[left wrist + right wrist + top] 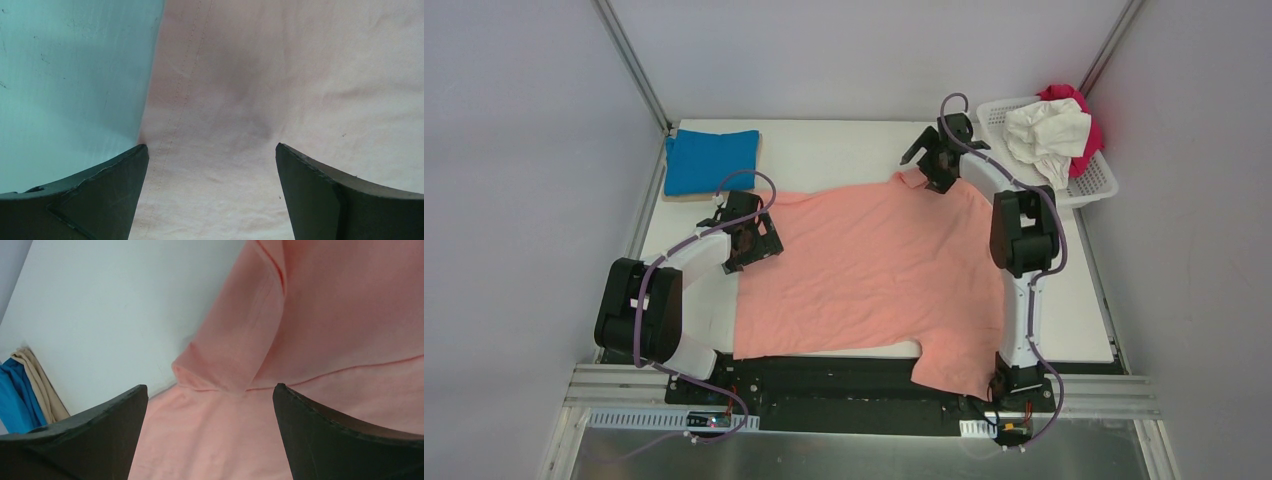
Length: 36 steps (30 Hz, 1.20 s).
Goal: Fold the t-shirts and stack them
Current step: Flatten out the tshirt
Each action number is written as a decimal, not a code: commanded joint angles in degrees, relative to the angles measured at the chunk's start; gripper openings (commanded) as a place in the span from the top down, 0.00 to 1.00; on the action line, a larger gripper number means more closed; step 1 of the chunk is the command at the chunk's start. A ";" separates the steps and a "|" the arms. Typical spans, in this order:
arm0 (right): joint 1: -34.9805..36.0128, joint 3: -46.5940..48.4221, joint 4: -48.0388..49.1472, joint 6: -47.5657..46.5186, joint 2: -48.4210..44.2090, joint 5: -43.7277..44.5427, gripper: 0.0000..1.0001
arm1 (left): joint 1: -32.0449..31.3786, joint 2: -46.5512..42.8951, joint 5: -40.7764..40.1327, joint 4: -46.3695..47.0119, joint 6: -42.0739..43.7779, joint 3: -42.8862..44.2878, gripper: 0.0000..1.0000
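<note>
Table: white table [844, 150] between pale grey walls [524, 150], seen from above; we see both arm bases at the bottom of this frame.
Pink shirt: the salmon-pink t-shirt [874, 270] lies spread flat over the middle of the table. Its lower right corner hangs over the near edge, beside the base of the right arm.
Left arm: the left gripper [759, 240] stands at the upper left corner of the pink cloth. In the left wrist view we see its jaws spread wide, with nothing held. The stitched hem [175, 115] runs up the frame between them, closer to the finger on the left [100, 195]. Bare table fills the left of that frame and pink cloth the rest. We cannot tell if the tips touch the cloth.
Right arm: the right gripper [922, 170] is at the upper right edge of the same shirt. In the right wrist view its jaws are also spread wide and empty. The folded-over sleeve [225, 360] lies in the middle of the frame, between the two fingers and just past their tips. Cloth fills the right and the bottom, bare table the upper left.
Blue shirt: the blue t-shirt [709, 160] is folded, in the upper left of the top view, on a thin tan board [758, 148], near the left gripper.
Basket: the white lattice basket [1099, 180] at the upper right holds a crumpled white t-shirt [1044, 130], with a magenta t-shirt [1092, 130] behind it.
</note>
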 commanded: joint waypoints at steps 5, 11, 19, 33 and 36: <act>-0.41 6.40 2.52 -0.21 5.55 1.15 0.01 | -0.22 0.84 1.24 -1.56 0.55 -0.29 0.01; -0.41 7.42 9.15 1.69 8.05 2.21 0.00 | -0.25 0.82 1.19 -1.58 0.73 -0.47 0.01; -0.35 24.96 21.54 11.70 19.85 8.55 0.00 | -0.23 0.70 1.14 -1.64 0.80 -0.75 0.01; 0.39 0.17 9.78 -2.93 -6.00 4.70 0.00 | -0.25 -3.62 4.26 -2.70 -0.60 7.31 0.01; 1.79 -15.01 9.74 -4.31 -16.33 1.95 0.00 | -0.24 -3.01 3.26 -2.71 -1.77 11.12 0.01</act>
